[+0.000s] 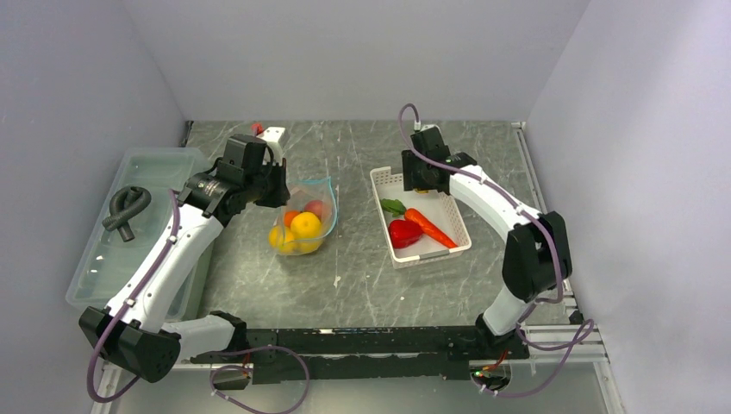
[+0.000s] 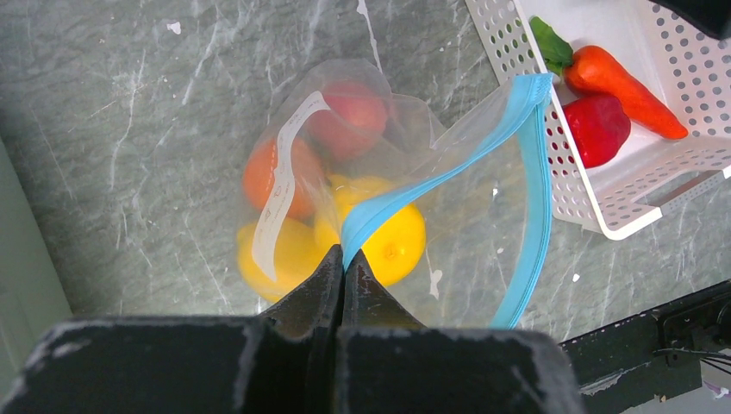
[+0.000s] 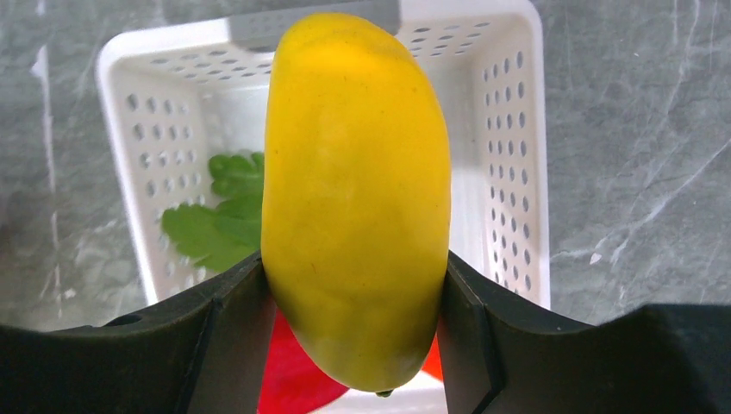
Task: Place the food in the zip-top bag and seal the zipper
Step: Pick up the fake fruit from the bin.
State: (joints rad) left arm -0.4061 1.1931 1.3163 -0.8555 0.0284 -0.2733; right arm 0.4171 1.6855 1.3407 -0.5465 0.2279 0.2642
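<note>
Right gripper, jaws clamped on the two sides of a long yellow fruit, holds it above the white basket. In the basket lie a green leaf, a red pepper and a carrot. Left gripper, jaws pinched together on the blue zipper of the clear bag. The bag sits left of the basket, mouth open, with round yellow and orange fruits inside.

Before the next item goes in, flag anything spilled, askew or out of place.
Nothing spilled. One oddity: a dark looped hose lies on the translucent bin at left, not a task item. The left gripper pinches the zipper; the right gripper holds a yellow fruit.
</note>
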